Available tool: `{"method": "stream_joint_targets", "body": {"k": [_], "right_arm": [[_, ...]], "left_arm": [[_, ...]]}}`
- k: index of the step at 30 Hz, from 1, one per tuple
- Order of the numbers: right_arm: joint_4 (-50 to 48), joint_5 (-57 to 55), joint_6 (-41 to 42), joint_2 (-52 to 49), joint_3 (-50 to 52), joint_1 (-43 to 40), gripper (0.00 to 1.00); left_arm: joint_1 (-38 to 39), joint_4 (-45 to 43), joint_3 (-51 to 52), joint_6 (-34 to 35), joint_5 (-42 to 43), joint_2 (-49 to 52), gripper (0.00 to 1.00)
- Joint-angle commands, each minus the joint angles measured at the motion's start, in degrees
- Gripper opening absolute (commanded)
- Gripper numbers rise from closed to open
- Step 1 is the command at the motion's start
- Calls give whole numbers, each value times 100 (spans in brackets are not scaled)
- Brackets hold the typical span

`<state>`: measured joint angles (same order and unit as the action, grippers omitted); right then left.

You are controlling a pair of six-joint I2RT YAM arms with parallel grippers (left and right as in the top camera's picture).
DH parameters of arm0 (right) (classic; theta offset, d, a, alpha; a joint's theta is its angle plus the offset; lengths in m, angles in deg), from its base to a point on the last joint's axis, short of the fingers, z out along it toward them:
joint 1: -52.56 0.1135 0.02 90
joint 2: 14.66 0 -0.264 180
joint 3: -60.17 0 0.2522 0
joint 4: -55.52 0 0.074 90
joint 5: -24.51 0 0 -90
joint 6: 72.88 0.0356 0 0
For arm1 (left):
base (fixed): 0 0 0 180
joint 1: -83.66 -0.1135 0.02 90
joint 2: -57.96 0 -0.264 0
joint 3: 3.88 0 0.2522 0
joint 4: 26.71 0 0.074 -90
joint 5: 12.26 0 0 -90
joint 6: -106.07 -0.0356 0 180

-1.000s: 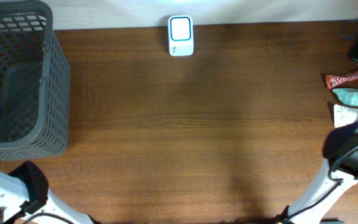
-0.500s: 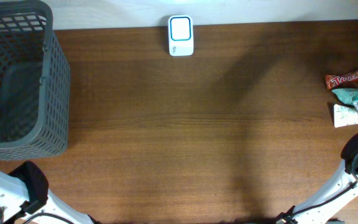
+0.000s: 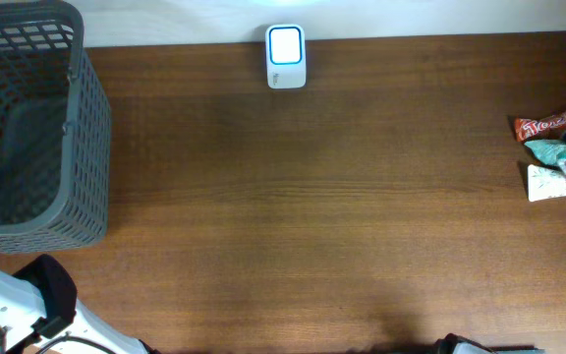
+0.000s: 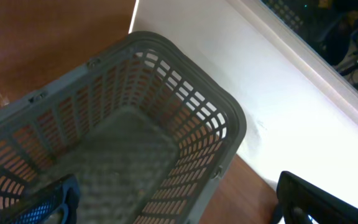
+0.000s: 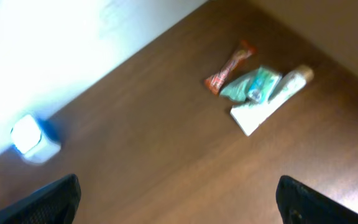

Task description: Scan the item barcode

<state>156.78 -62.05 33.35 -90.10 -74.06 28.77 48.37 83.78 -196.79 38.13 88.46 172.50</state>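
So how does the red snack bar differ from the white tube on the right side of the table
The red snack bar is red-orange with white lettering; the white tube is mostly white. The snack bar lies farther from the robot, the tube nearer, with a teal packet between. Both lie flat on the table, unheld.

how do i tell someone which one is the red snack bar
Go to the right edge of the wooden table, where three small packets lie bunched together. The red snack bar is the one nearest the far edge, with the teal packet and then the white tube in front of it. It alone is red with white lettering.
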Motion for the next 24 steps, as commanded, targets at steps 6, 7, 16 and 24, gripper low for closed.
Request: {"method": "stream_joint_targets", "body": {"k": [6, 7, 16, 24], "right_arm": [[981, 999, -243, 844, 846, 1657, 99], [981, 1005, -243, 898, 1034, 1757, 99], [981, 1285, -249, 846, 1451, 1897, 99], [981, 1290, -662, 2194, 1502, 1897, 99]], "left_arm": [[-15, -4, -15, -52, 20, -39, 99], [-15, -2, -15, -55, 20, -39, 99], [-15, -2, -15, -55, 20, -39, 99], [-15, -2, -15, -55, 17, -39, 99]]}}
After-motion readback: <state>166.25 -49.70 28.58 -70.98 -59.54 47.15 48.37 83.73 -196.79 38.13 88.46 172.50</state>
